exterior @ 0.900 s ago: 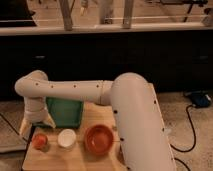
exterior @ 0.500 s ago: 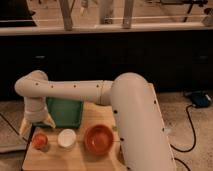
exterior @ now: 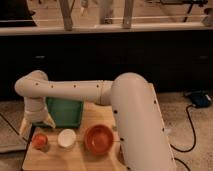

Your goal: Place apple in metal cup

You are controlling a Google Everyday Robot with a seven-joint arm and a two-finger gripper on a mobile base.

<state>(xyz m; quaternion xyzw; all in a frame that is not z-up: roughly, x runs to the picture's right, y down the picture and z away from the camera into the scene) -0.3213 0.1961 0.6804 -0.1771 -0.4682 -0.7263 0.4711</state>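
Observation:
A red-orange apple lies on the wooden table near its left edge. The cup looks pale and round and stands upright just right of the apple, a small gap between them. My gripper hangs at the end of the white arm, directly above and slightly behind the apple. The apple rests on the table below it.
An orange-red bowl sits right of the cup. A green bin stands behind the cup and apple, close to the gripper. The arm's bulky white link covers the table's right side. A cable runs on the floor at right.

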